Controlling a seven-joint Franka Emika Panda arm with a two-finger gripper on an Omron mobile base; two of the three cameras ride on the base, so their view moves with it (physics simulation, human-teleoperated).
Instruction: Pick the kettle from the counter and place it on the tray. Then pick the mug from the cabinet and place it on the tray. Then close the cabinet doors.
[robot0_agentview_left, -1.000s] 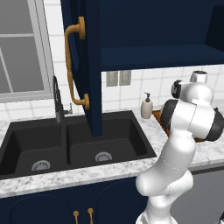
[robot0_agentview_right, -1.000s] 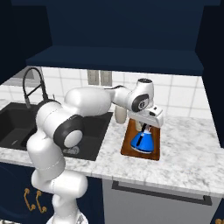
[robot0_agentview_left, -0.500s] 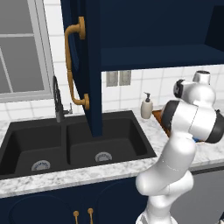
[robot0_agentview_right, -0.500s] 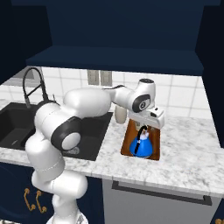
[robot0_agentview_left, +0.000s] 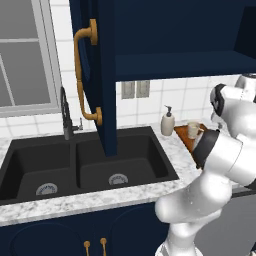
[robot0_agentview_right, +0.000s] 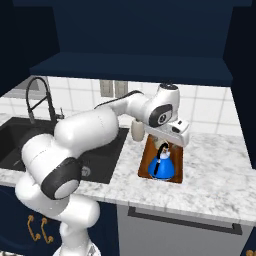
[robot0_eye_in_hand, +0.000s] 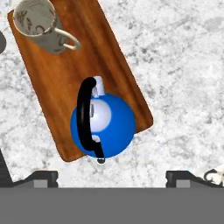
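Hanging above the tray (robot0_eye_in_hand: 65, 70), the gripper (robot0_eye_in_hand: 111, 177) has its two dark finger tips (robot0_eye_in_hand: 41, 178) spread wide apart, with nothing between them. Directly below in the hand view sits one kettle (robot0_eye_in_hand: 104, 122), bright blue, upright on the near end of the tray, its round body overhanging the tray's near rim a little. Its black handle (robot0_eye_in_hand: 85, 118) arches over the top, running roughly along the tray's long axis. Farther along the same tray stands one mug (robot0_eye_in_hand: 37, 24), cream, upright with its mouth open upward and its loop handle pointing toward the kettle's end of the board. The two are well apart, with bare wood between them. The tray lies flat on the counter (robot0_eye_in_hand: 183, 65), its long axis running away from the front edge toward the tiled wall in the right base view. Just left of the tray's far end stands one soap bottle (robot0_agentview_left: 167, 122). Left of it lies the double sink (robot0_agentview_left: 80, 167). Above, one cabinet door (robot0_agentview_left: 95, 75) hangs open over the sink, beside the cabinet (robot0_agentview_left: 175, 35).
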